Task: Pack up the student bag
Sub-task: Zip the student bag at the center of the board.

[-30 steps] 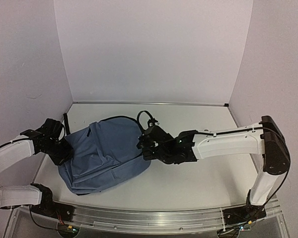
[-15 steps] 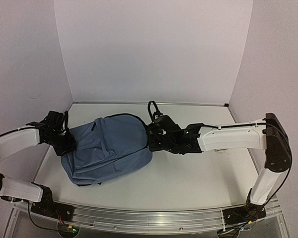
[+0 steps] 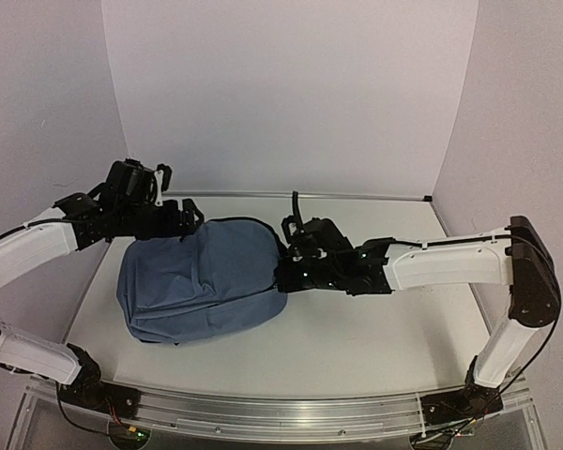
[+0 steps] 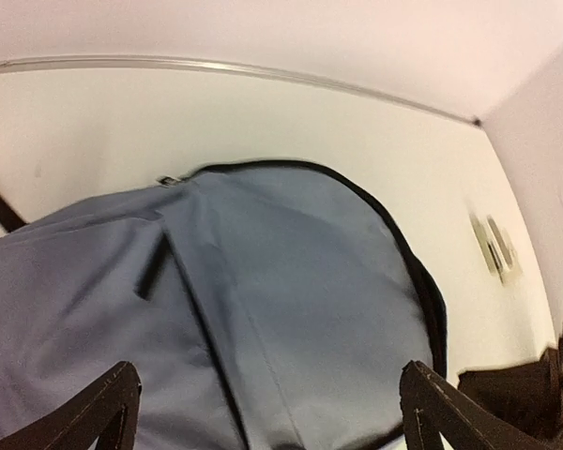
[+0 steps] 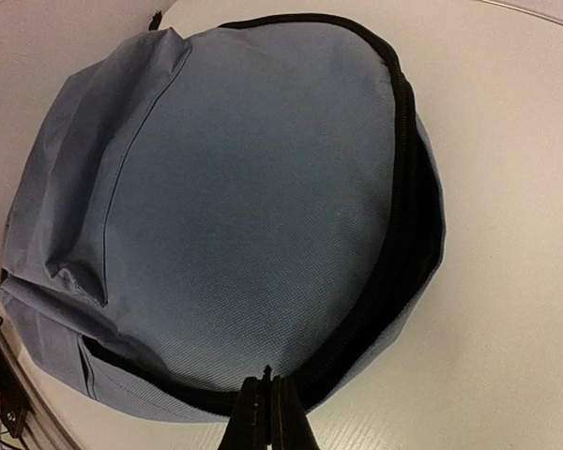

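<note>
My left tool [image 4: 267,398] has just released the student bag [image 3: 202,281] and lifted — jaws wide above it. My right tool [image 5: 268,412] stays clenched at the zipper rim just ahead — bag flat on the table [image 3: 375,337], closure apparently underway.

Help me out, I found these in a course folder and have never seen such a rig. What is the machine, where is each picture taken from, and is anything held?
It is two white robot arms bolted at the near edge of a table, each ending in two-finger jaws. The overhead picture looks down from behind them: left arm on the left, right arm on the right. The other two come from a camera on each wrist. On the table lies a slate-blue backpack. The left jaws stand wide open above it, holding nothing. The right jaws are shut, tips at the bag's black zip edge; whether they pinch it is unclear.
</note>
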Available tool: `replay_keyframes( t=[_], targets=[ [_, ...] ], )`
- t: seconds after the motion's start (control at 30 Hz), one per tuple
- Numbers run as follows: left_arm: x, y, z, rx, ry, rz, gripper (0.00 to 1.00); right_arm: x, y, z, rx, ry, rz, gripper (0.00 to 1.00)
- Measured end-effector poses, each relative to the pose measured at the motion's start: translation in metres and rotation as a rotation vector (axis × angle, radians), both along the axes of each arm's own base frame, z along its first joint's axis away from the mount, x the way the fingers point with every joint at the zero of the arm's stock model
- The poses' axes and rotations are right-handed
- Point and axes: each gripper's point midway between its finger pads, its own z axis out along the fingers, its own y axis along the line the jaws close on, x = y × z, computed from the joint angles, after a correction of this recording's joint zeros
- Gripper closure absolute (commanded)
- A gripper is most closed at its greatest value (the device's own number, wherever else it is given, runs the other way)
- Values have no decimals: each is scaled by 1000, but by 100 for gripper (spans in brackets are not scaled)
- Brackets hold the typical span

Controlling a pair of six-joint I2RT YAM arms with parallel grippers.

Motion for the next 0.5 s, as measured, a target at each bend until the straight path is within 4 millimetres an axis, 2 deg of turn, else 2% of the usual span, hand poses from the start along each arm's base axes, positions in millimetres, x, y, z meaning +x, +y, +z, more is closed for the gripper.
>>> replay_keyframes(
  t=[0.07, 0.13, 0.27, 0.37, 0.5],
  targets=[
    [-17, -29, -9, -1, -21, -125, 8, -1, 2, 3, 20, 6, 7, 100],
    [-35, -53, -27, -2, -12, -236, 11, -1, 2, 3, 34, 10, 10, 100],
    [-65, -77, -65, 6, 14, -378, 18, 2, -3, -2, 46, 32, 0, 100],
    [-82, -95, -74, 12, -10, -463, 23, 4, -5, -6, 62, 44, -7, 100],
    [-100, -127, -77, 27, -66, -570, 28, 6, -6, -9, 85, 61, -14, 100]
  ],
)
